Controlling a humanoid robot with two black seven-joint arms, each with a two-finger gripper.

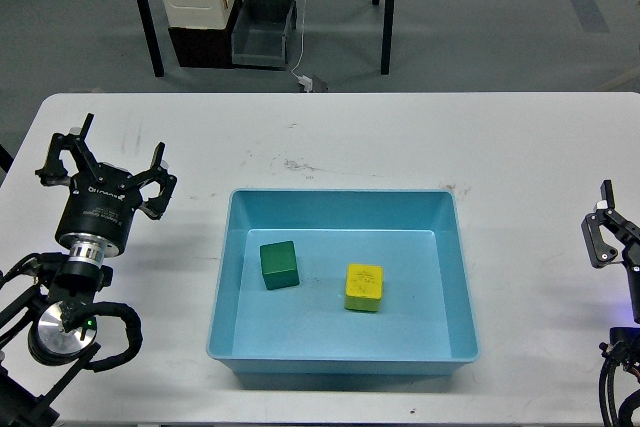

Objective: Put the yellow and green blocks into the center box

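Black fingers of the left gripper (103, 162) stand spread apart, empty, left of the blue tray (450, 277); the right gripper (608, 232) is unreadable. Green block (279, 265) and yellow block (364, 287) sit inside, apart.

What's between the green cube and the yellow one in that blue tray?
Nothing. In the head view, only bare tray floor separates the green cube from the yellow cube.
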